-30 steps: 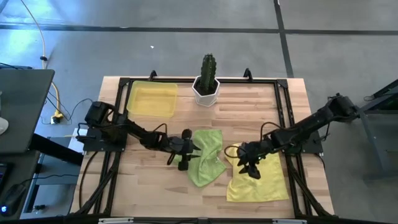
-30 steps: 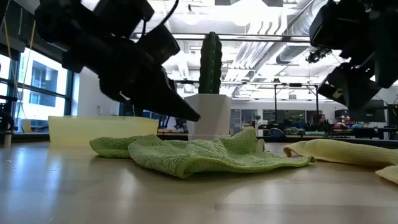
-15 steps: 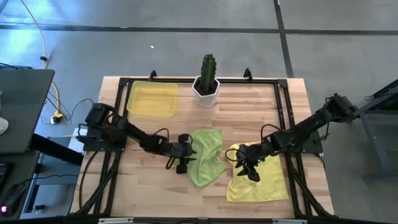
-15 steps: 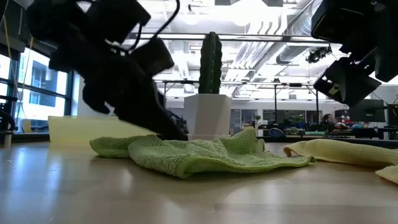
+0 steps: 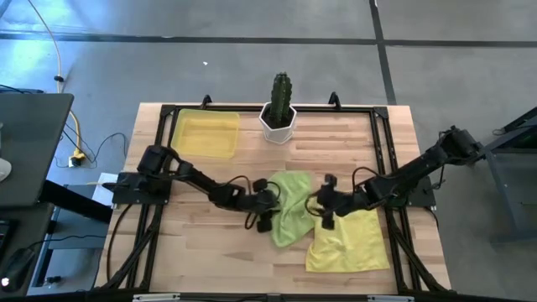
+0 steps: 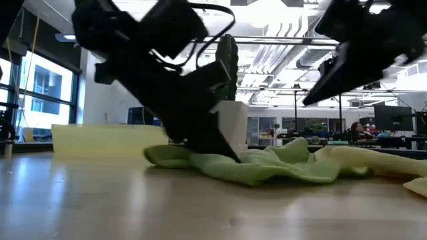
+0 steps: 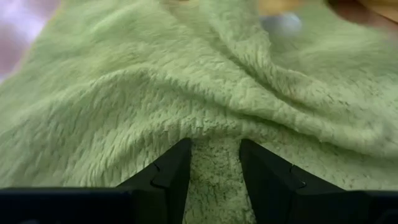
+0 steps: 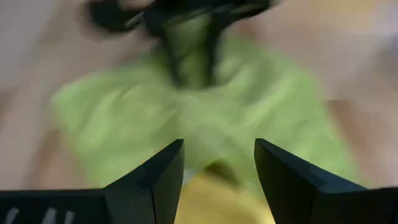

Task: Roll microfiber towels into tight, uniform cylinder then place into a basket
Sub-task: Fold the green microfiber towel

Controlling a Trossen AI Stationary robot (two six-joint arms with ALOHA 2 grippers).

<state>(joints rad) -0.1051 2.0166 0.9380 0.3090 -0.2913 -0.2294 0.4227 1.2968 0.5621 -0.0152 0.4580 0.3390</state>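
The counter (image 5: 352, 143) is pale wood planks with a black frame around its edge. On it, the two arms reach toward the middle from opposite sides and nearly meet over the green towel (image 5: 289, 205).

The yellow towel (image 5: 352, 243) lies fairly flat toward the near right of the counter, one corner lapping against the green towel. The green towel is bunched and rumpled at the centre, with raised folds seen in the low view (image 6: 267, 167).

The basket (image 5: 205, 132) sits at the far left corner, well apart from both towels. Beside it at the far edge, a cactus (image 5: 281, 92) stands upright in a white pot (image 5: 278, 126).

The left gripper (image 5: 267, 210) is down on the left edge of the green towel. In its wrist view the fingers (image 7: 168, 180) stand moderately apart, with a strip of green pile between them and pressed against it; the jaws are not closed on a fold.

The right gripper (image 5: 323, 205) hangs at the green towel's right edge, where the two towels meet. Its fingers (image 8: 155, 177) are spread wide with nothing between them, above the cloth in the low view (image 6: 320, 87).

Bare wood lies open along the near left of the counter, and between the towels and the basket.
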